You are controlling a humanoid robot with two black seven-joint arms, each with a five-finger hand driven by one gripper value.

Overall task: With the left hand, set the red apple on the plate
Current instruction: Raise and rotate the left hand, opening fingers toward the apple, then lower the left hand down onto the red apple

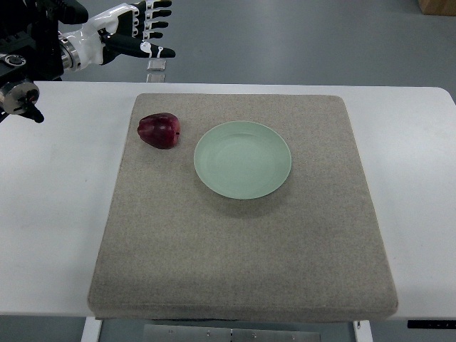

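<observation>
The left hand (139,32) is seen at the upper left of the top view, held beyond the far edge of the white table (50,185) and above the grey floor. Its arm is brought in from the left edge of the picture, where dark joint housings and a white forearm shell are visible. The hand is extended towards the right, with the palm side turned roughly downward. The fingers (158,23) are spread and nearly straight, black with white segments, and the thumb is stretched out below them. Nothing is held in the hand, and nothing is touched by it.

The red apple (159,131) is lying on the grey mat (242,249), in the mat's far left part, with its stem dimple turned to the side. It is placed just beside the left rim of the pale green plate (206,178), with a narrow gap left between the 2. The plate is set near the middle of the mat's far half and is bare. The apple is well apart from the hand. The right arm is not shown.
</observation>
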